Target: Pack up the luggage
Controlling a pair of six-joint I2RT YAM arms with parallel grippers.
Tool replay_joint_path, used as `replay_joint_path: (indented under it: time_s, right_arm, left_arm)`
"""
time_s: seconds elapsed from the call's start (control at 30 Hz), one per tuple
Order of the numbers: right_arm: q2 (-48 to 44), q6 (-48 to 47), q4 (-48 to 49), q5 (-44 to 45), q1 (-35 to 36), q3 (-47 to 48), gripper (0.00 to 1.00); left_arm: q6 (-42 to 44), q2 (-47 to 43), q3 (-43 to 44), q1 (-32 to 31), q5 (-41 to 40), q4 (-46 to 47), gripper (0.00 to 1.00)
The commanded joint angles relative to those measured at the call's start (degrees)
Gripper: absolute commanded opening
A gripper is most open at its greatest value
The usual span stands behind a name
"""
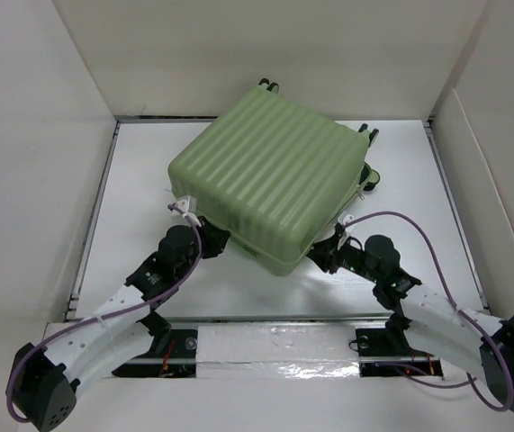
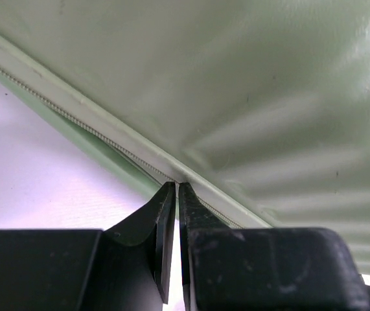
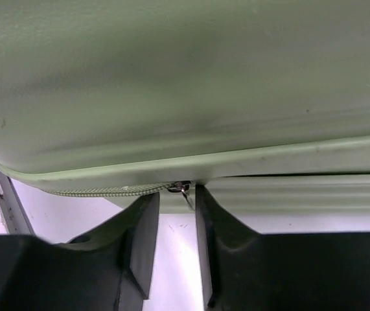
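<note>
Right gripper (image 3: 177, 194) slightly parted, zipper pull (image 3: 185, 188) between tips for zipping luggage (image 1: 270, 171); left gripper (image 2: 175, 186) closed at seam (image 2: 74, 110), likely steadying.

left tool (image 2: 177, 189), jaws almost together, at the luggage (image 2: 249, 84) zipper (image 2: 74, 120)

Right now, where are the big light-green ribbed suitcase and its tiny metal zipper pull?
Light-green ribbed suitcase (image 1: 270, 180): top external view, shell middle.
Tiny metal zipper pull (image 3: 184, 188): right wrist view, its body.
</note>
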Motion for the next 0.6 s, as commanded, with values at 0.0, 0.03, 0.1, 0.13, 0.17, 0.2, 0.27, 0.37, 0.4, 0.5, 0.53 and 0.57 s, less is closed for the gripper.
replay_joint_path:
  time_s: [0.0,0.03,0.1,0.13,0.17,0.2,0.27,0.37,0.4,0.5,0.53,0.57]
  right_arm:
    - [0.63,0.44,8.84,6.00,1.88,1.04,0.29]
    - [0.89,0.87,9.54,6.62,1.88,1.04,0.26]
    - [1.33,1.75,10.24,8.90,3.11,0.86,0.15]
    - [1.25,2.02,10.51,9.52,3.11,0.69,0.12]
    - [0.99,2.19,10.60,10.22,3.90,0.51,0.06]
    - [0.20,2.37,10.60,11.62,3.90,0.25,0.02]
    - [-1.12,2.64,9.73,12.86,5.57,-0.02,0.00]
    - [-3.93,1.93,3.59,15.06,7.06,0.77,0.00]
    - [-5.07,1.76,0.17,15.85,7.07,1.38,0.00]
    - [-6.40,2.19,-3.10,16.56,7.07,1.30,0.00]
    - [-6.57,2.20,-4.16,16.21,7.07,1.30,0.00]
    - [-6.49,2.28,-4.78,16.12,7.59,1.39,0.00]
  left_arm:
    - [-0.11,-2.50,-2.36,-0.73,-2.81,1.61,0.04]
    - [-0.11,-3.38,-2.80,-0.73,-2.73,1.17,0.04]
    - [0.15,-4.17,-3.77,-0.73,-1.94,-0.07,0.04]
    - [1.02,-4.70,-4.04,-0.73,-1.59,-0.24,0.04]
    - [1.38,-4.79,-4.21,-2.12,-1.59,-0.77,0.04]
    - [1.65,-4.88,-4.74,-3.10,-1.67,-0.60,0.03]
    - [2.08,-4.88,-5.27,-7.73,-2.02,1.93,0.03]
    - [1.65,-1.81,-3.69,-14.51,-7.19,5.19,0.03]
    - [2.08,1.68,-2.03,-18.97,-9.82,6.86,0.03]
    - [2.53,7.93,2.18,-24.88,-15.27,8.01,0.03]
    - [2.53,11.43,2.81,-26.90,-15.30,8.89,0.03]
    - [2.87,12.86,3.25,-26.92,-15.47,11.33,0.03]
